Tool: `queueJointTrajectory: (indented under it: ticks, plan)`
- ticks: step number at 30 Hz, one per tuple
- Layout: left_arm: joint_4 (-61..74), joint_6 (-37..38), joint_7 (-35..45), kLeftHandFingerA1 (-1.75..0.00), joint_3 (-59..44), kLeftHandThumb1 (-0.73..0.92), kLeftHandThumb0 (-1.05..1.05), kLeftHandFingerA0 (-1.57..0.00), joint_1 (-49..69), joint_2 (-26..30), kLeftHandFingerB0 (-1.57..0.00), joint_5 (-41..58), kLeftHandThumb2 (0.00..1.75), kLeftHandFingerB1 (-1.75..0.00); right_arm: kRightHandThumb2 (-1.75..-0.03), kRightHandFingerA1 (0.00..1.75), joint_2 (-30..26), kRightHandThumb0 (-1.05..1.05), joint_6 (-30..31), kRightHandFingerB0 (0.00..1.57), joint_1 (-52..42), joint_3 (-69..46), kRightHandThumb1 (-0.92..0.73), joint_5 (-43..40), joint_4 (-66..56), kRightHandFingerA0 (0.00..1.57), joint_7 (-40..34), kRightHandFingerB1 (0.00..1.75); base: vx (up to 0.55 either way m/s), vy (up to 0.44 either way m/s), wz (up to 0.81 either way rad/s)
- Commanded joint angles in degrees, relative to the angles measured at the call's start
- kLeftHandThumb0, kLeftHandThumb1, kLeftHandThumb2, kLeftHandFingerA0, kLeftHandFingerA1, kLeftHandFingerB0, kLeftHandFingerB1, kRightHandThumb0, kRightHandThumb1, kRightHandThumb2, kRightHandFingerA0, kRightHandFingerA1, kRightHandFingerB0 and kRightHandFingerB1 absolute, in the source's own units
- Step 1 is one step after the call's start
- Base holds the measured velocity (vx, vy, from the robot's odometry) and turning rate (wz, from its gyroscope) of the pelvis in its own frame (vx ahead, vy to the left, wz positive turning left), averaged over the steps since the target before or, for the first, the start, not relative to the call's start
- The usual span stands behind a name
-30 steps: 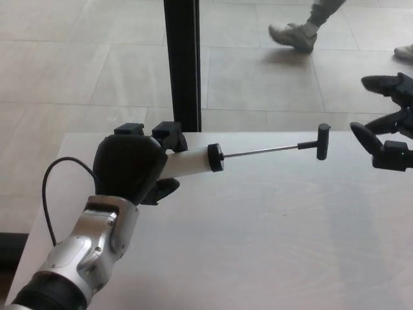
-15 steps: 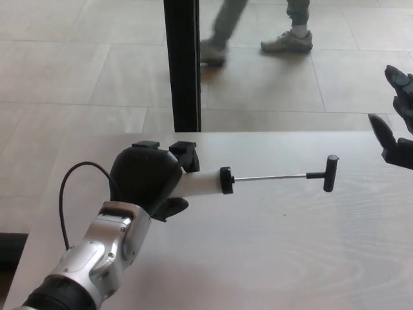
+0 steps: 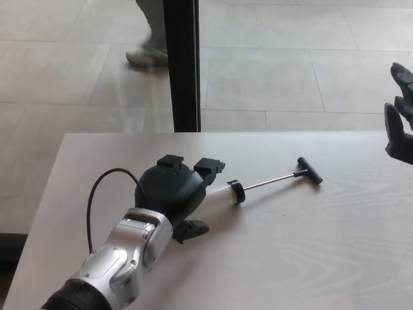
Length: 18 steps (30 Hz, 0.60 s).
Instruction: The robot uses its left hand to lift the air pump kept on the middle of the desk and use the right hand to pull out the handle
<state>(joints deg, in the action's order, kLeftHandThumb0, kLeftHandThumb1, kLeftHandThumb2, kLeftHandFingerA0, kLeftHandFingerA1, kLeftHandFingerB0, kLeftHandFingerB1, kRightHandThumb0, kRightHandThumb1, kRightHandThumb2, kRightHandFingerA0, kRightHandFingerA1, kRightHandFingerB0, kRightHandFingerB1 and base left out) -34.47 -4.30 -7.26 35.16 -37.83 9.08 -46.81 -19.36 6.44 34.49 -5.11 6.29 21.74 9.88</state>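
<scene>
The left hand (image 3: 173,188) is opening around the pump (image 3: 222,196) barrel near the middle of the desk (image 3: 310,258), low over it or touching; I cannot tell which. The rod is drawn out, so the handle (image 3: 309,170) juts far to the right. A tilted set-down could knock that handle on the desk and twist the pump between the fingers. Further off, the right hand (image 3: 400,129) hangs at the frame edge with fingers apart, holding nothing. Compared with a second ago, the pump sits lower and angled, the right hand stands farther from the handle, and the person (image 3: 150,39) beyond has walked left.
</scene>
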Motion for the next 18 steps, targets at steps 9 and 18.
queueJointTrajectory:
  ticks: [9, 18]
  plan:
    - [5.42, -15.53, 39.36, -0.14, 4.69, 0.48, -0.84, 0.00, -3.85, 3.70, 0.00, -1.25, 0.83, 0.00, -1.13, 0.24, 0.67, -0.93, 4.79, 0.00, 3.52, -5.76, -0.77, -5.04, 0.64, 0.00, -3.09, 0.09, 0.00, 0.000, 0.00]
    - [12.36, -1.80, 19.54, -0.37, -13.27, 0.70, -0.74, 0.00, -2.04, 12.49, 0.00, 9.55, 0.61, -0.10, -1.13, 0.16, -3.59, -1.02, 4.08, 0.00, 3.12, -8.95, -0.82, -4.85, 1.59, 0.00, -1.55, 0.01, 0.00, 0.000, 0.00]
